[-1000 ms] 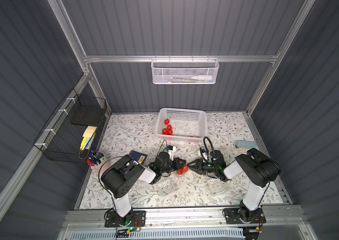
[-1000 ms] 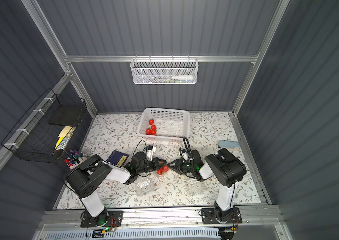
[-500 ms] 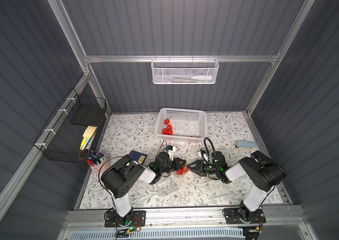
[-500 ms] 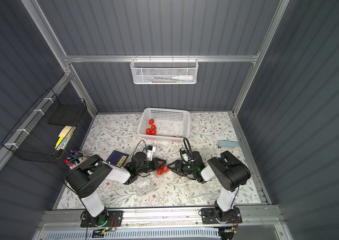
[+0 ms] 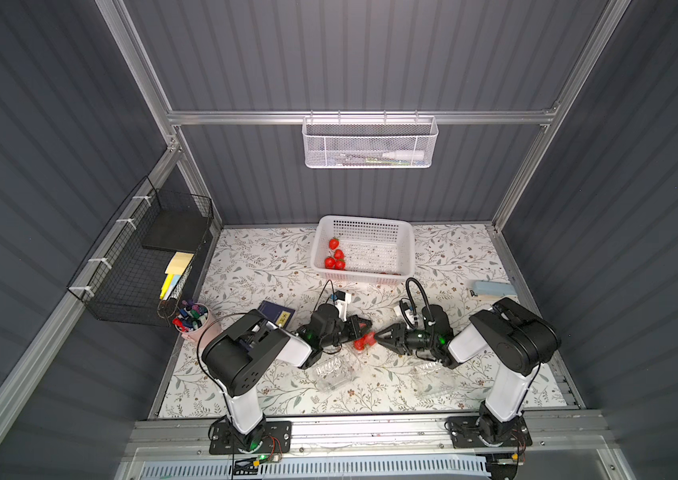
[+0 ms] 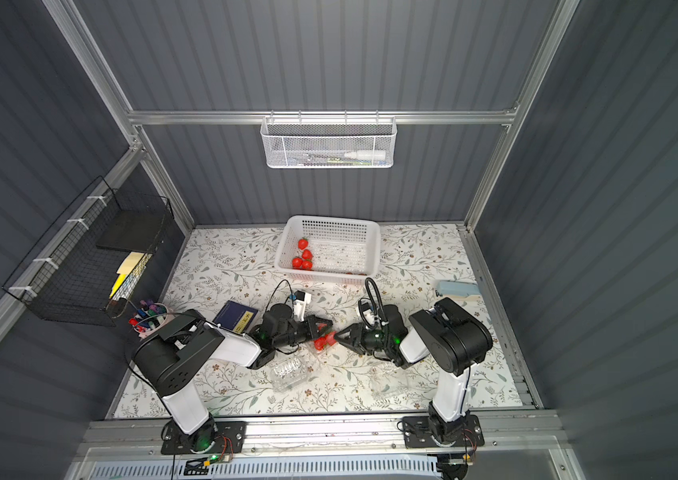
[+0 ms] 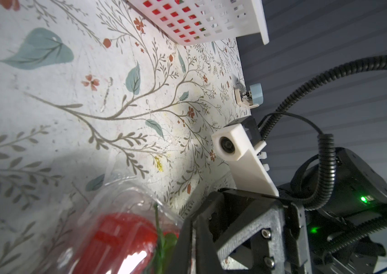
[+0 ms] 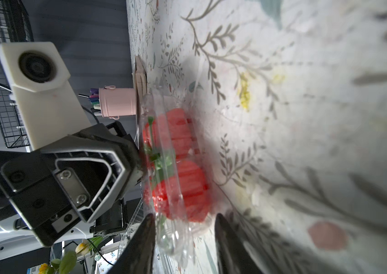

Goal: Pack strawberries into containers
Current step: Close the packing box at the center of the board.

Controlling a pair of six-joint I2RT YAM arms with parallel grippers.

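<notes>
Mid-table lies a clear container (image 5: 364, 341) (image 8: 178, 166) holding red strawberries (image 5: 358, 343) (image 6: 321, 342) (image 8: 183, 189) (image 7: 121, 237). My left gripper (image 5: 366, 326) (image 6: 329, 326) (image 8: 140, 166) is shut on its rim from the left. From the right, my right gripper (image 5: 376, 336) (image 6: 337, 334) (image 8: 183, 227) holds its parted fingers on either side of the container's near end. Two empty containers (image 5: 331, 372) (image 5: 432, 376) sit nearer the front. Several more strawberries (image 5: 335, 255) lie in the white basket (image 5: 364, 219).
A dark blue notebook (image 5: 277, 318) and a pink pen cup (image 5: 193, 320) sit left of the left arm. A pale blue stapler (image 5: 493, 289) lies at the right edge. A black wire rack (image 5: 142, 257) hangs on the left wall.
The right arm's elbow swung slightly right and came back. The container and the left gripper stayed where they were.
</notes>
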